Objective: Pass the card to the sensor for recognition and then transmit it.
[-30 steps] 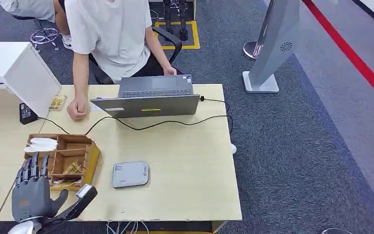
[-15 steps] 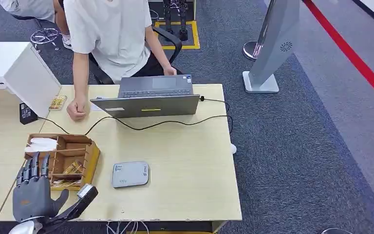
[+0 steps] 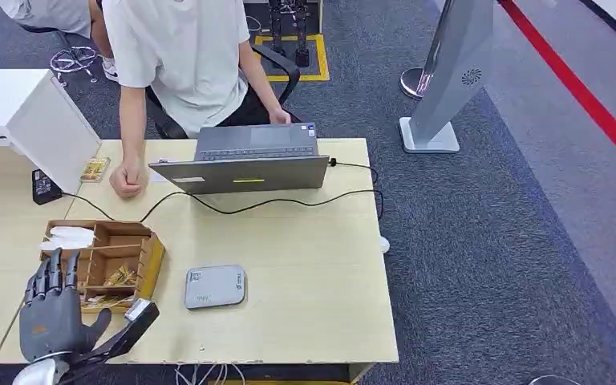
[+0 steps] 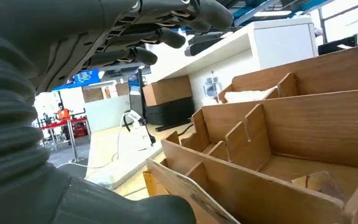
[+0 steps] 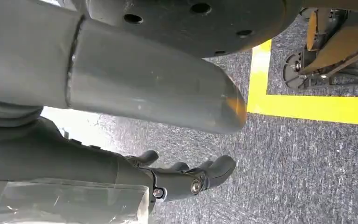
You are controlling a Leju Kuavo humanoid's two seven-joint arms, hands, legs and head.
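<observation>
While gold cards (image 3: 119, 277) lie boxed, the left hand (image 3: 50, 309) hovers spread.

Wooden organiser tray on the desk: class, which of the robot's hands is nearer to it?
Left. The left hand hovers open at the wooden organiser tray, at its near left corner. The right hand hangs low beside the robot over the carpet, away from the desk.
</observation>
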